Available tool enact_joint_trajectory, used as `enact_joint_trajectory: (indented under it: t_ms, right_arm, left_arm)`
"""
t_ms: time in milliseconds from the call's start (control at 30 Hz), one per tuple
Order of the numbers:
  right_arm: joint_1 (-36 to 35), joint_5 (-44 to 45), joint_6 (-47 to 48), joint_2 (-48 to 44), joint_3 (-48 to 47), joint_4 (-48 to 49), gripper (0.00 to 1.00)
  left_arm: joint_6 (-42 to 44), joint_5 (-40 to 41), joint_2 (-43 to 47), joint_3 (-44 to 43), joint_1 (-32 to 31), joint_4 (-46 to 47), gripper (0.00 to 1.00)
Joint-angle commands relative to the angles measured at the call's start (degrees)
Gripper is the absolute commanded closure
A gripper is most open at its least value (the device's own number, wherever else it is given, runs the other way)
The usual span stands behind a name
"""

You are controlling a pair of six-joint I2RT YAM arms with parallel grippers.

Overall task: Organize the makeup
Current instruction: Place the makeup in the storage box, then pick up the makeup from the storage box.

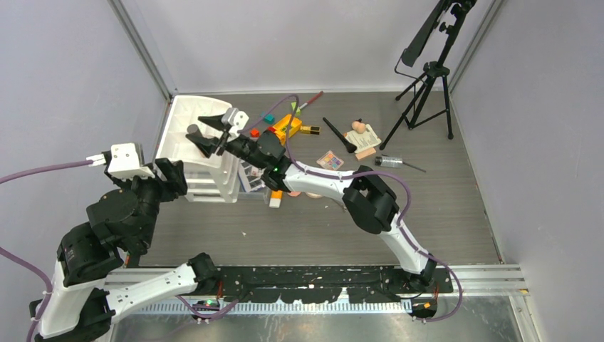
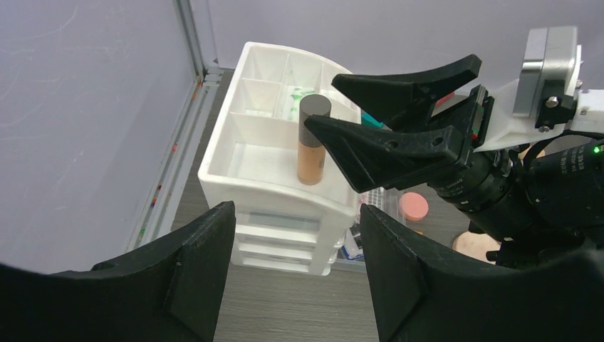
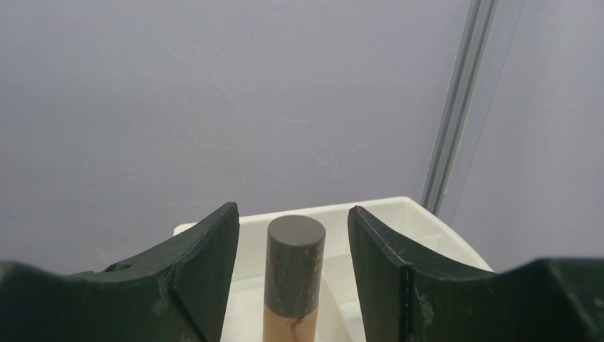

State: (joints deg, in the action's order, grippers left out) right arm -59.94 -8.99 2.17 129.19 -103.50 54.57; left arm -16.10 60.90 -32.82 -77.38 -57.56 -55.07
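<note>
We saw the right gripper (image 3: 292, 209) spread open around the beige tube (image 2: 311, 153) without touching, since the tube seemingly stood by itself in the large compartment of the white organizer (image 2: 271, 194), while the left gripper (image 2: 295, 214) gaped empty.

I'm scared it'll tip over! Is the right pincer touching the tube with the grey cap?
Apart. The right wrist view shows a gap on each side between the right pincer and the grey-capped tube.

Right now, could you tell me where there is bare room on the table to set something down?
Bare tabletop lies between the white organizer and the base rail. It is crowded right of the organizer, around the toy brick and black brush.
</note>
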Motion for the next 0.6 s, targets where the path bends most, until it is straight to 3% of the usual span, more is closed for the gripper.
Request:
enact_joint_trajectory:
  t_ms: [0, 333, 567]
  right_arm:
    - [-0.3, 0.6, 1.7, 1.5, -4.6, -0.7, 0.38]
    - [-0.3, 0.8, 2.2, 3.0, -6.9, -5.0, 0.39]
    - [-0.3, 1.8, 1.9, 3.6, -7.4, -4.8, 0.56]
  left_arm:
    - [-0.3, 0.6, -0.7, -0.3, 0.2, 1.3, 0.33]
    - [-0.2, 0.5, -0.7, -0.4, 0.2, 1.3, 0.33]
    - [-0.3, 0.5, -0.4, 0.0, 0.2, 1.1, 0.33]
